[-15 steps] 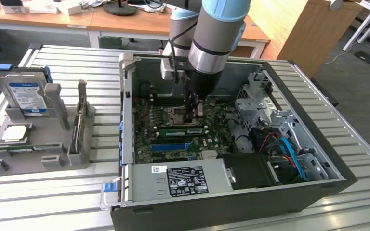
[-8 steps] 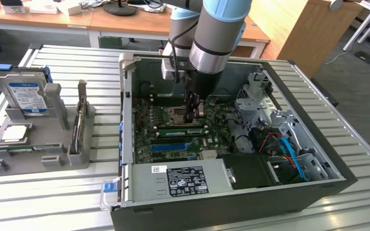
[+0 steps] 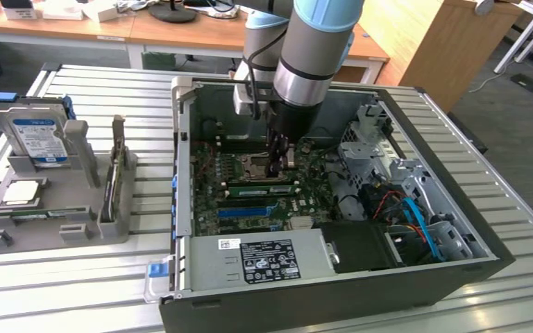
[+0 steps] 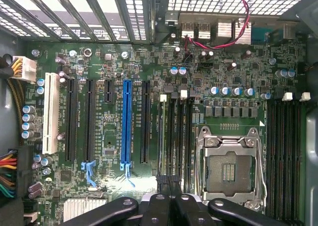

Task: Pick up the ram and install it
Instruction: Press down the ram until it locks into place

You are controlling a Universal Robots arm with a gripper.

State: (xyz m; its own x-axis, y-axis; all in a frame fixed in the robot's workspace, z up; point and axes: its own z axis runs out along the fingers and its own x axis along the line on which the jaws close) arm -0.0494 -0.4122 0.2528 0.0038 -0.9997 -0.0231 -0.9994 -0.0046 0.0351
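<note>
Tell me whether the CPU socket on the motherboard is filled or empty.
Empty. In the wrist view the CPU socket shows its bare contact grid inside the metal frame, with no chip seated in it.

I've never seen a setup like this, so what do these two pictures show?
It is a robot arm with a gripper, reaching into an open computer case on a slatted table. One picture comes from a camera off the arm, the other from its wrist, looking down on the motherboard. The gripper is shut, low by the memory slots; what may be the ram stands edge-on there. Beside the case a grey holder carries a hard drive and a CPU chip.
</note>
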